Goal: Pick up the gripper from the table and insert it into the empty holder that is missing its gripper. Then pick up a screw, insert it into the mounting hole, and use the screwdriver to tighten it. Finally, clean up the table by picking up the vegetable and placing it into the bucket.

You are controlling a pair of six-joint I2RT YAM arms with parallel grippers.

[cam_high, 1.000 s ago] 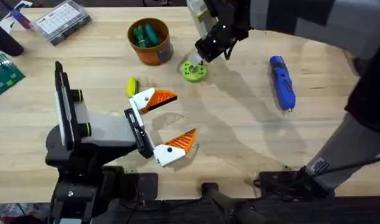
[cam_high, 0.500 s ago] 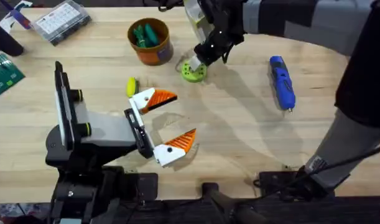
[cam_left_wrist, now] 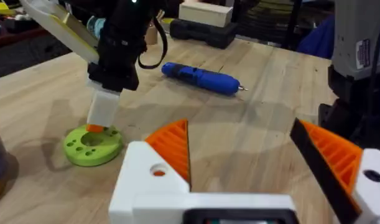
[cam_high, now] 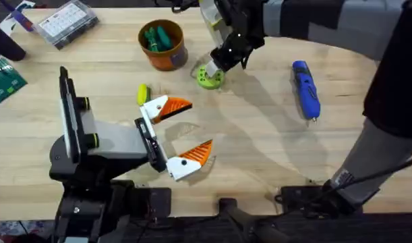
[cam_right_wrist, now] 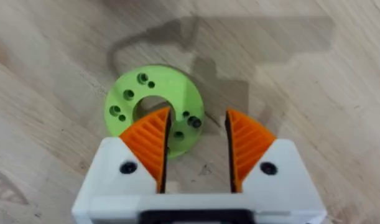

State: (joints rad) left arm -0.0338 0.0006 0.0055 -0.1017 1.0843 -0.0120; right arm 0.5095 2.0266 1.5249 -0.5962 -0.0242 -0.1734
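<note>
Right gripper (cam_right_wrist: 196,146): we see its orange pads (cam_right_wrist: 149,140) narrowly parted, empty, one pad over the green disc (cam_right_wrist: 153,107) lying flat on the table (cam_high: 259,148). Left gripper (cam_high: 184,133): fingers spread wide, holding nothing, near the table's front. We find the screwdriver (cam_high: 305,89) lying well to the right, and the bucket (cam_high: 163,44), holding green items, just left of the disc
</note>
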